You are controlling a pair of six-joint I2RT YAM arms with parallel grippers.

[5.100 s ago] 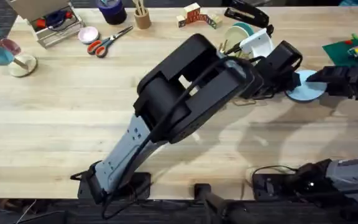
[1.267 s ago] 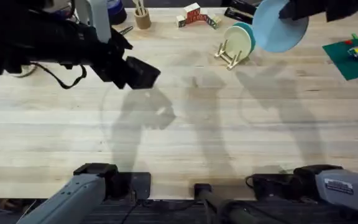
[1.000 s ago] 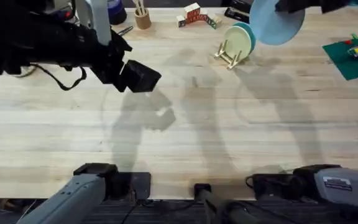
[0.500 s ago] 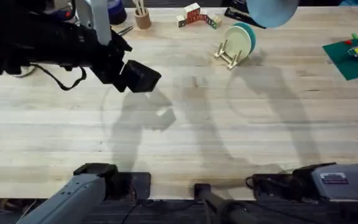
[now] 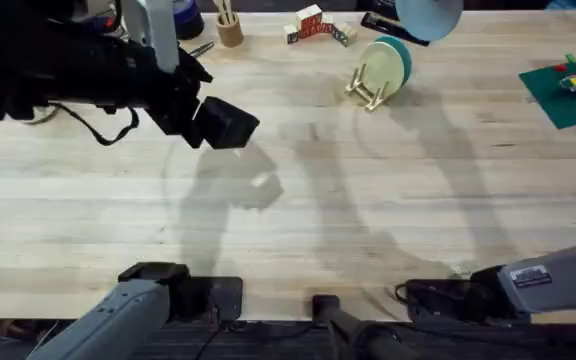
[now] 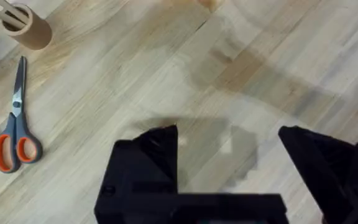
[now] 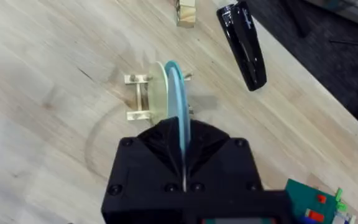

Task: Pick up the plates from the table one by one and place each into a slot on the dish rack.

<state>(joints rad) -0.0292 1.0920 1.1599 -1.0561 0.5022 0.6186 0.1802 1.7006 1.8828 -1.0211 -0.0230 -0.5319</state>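
Hanging high over the dish rack [image 5: 371, 88], the right gripper [image 7: 184, 163] pinches the pale blue plate [image 5: 427, 16] by its rim, edge-on between the pressed fingers, and the wrist view lines that thin edge up with the rack below. The cream plate [image 5: 382, 66] stands upright in a slot on the rack, a darker teal plate just behind it. By the look of it the blue one is light, stiff plastic (smooth too, so it may pivot in a rim pinch). Holding at the rim leaves the lower edge free to enter a slot between the dowels. Off to the side, the left gripper [image 6: 229, 140] hovers over bare table [image 5: 298, 230], fingers spread, holding nothing.
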